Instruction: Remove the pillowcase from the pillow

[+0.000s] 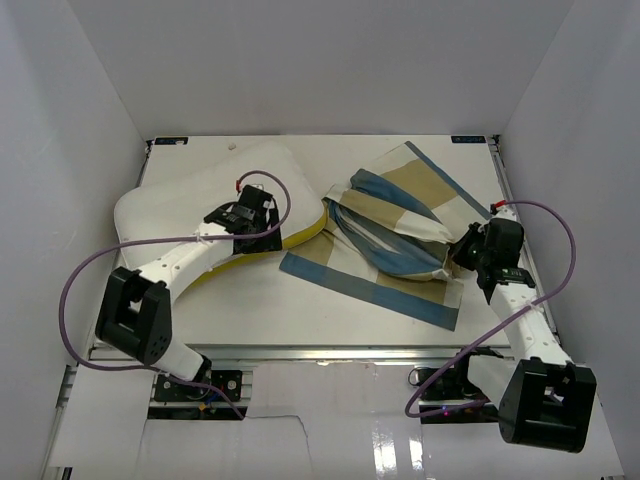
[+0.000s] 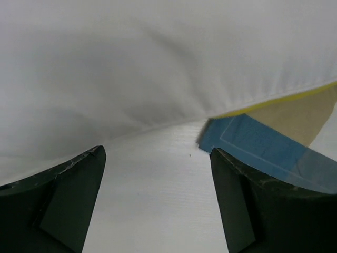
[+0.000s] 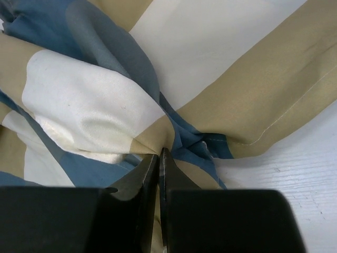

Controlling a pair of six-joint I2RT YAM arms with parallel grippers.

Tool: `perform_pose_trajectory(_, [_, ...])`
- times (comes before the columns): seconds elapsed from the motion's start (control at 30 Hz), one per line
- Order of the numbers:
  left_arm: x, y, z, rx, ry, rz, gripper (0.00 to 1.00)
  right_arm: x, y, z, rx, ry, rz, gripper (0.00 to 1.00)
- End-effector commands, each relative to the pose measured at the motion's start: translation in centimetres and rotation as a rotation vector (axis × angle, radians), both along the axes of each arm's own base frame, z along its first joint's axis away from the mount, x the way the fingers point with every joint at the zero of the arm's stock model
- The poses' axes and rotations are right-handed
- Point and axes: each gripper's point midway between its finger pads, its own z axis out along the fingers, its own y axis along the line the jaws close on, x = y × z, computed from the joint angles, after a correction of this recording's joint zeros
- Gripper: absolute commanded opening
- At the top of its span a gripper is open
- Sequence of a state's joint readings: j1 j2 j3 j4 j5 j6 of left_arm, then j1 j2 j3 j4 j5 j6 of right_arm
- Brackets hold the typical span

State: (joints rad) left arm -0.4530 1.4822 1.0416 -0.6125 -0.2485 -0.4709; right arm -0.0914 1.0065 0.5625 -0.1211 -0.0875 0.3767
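Top: pillow (image 1: 190,200) at 10 o'clock, nearly all bare. Pillowcase (image 1: 400,225) lies bunched at 2 o'clock, and only the pillow's yellow-piped corner meets its mouth, so barely begun, I judge. Right gripper (image 1: 458,258) is at the case's 4 o'clock end, wall close, little pull room. Table (image 1: 300,300) is bare at 6 o'clock.
Left wrist: left gripper (image 2: 158,203) spread wide, holding nothing — pillow edge just ahead.
Right wrist: jaws clenched on a case fold.
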Motion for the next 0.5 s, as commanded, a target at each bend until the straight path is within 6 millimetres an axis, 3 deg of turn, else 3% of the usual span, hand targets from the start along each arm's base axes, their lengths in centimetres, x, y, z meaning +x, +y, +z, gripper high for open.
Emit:
perform_pose_trajectory(0.0, [2.7, 1.9, 1.8, 0.182, -0.038, -0.004, 0.91, -0.3, 0.7, 0.5, 0.010, -0.040, 0.050, 0.08])
perform_pose_trajectory(0.13, [4.9, 0.0, 1.0, 0.222, 0.001, -0.166, 0.94, -0.7, 0.9, 0.8, 0.006, -0.057, 0.061, 0.08])
perform_pose_trajectory(0.17, [5.0, -0.3, -0.9, 0.249, 0.058, -0.197, 0.93, -0.7, 0.9, 0.8, 0.007, -0.060, 0.065, 0.08])
perform_pose_trajectory(0.3, [5.3, 0.0, -3.1, 0.372, 0.171, -0.278, 0.86, -0.7, 1.1, 1.3, 0.004, -0.076, 0.079, 0.08])
perform_pose_trajectory(0.37, [5.3, -0.5, -4.1, 0.369, 0.200, -0.308, 0.66, -0.7, 1.2, 1.5, 0.007, -0.081, 0.086, 0.08])
perform_pose_trajectory(0.47, [6.1, -1.9, -3.6, 0.319, 0.177, -0.300, 0.09, -0.7, 1.3, 1.6, 0.010, -0.085, 0.091, 0.08])
